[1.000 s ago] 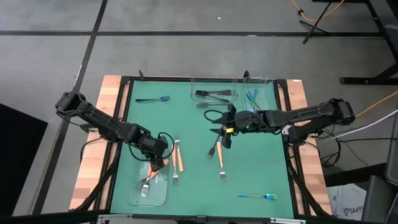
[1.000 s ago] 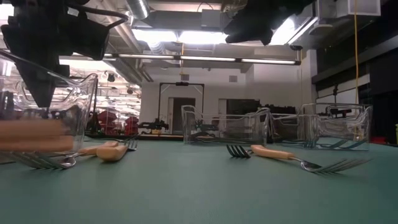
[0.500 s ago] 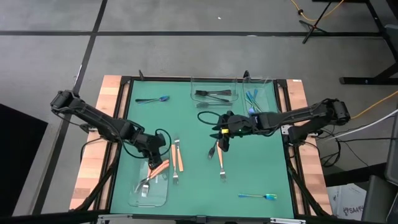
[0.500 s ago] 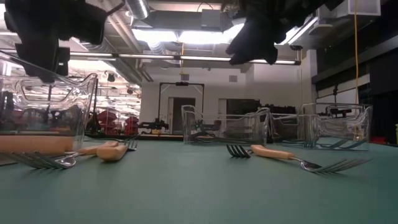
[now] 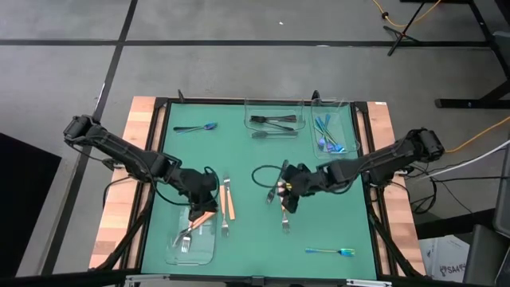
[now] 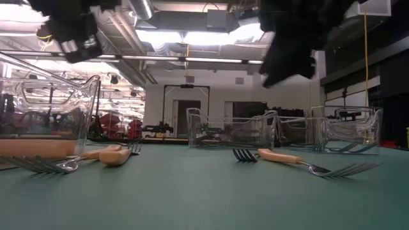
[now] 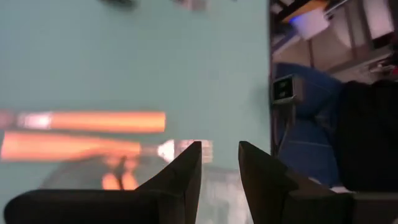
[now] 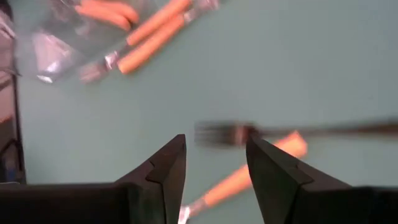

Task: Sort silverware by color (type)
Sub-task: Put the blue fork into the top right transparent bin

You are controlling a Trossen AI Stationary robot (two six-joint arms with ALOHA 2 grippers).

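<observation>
Green surface (image 5: 335, 223). Left gripper (image 5: 201, 201): jaws parted, empty, above the near-left clear tray (image 5: 209, 249) holding orange-handled forks (image 5: 191, 231). Right gripper (image 5: 288, 191): jaws parted, empty, over two orange-handled forks (image 5: 284, 214) mid-surface. Black utensils (image 5: 272, 121) and blue utensils (image 5: 325, 134) in far trays; blue fork (image 5: 331, 251) near right; blue spoon (image 5: 198, 127) far left.

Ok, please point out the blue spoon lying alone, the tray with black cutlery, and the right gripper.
blue spoon (image 5: 197, 127), high view, its handle
tray with black cutlery (image 5: 249, 112), high view, its left wall
right gripper (image 5: 288, 206), high view, between its fingertips
</observation>
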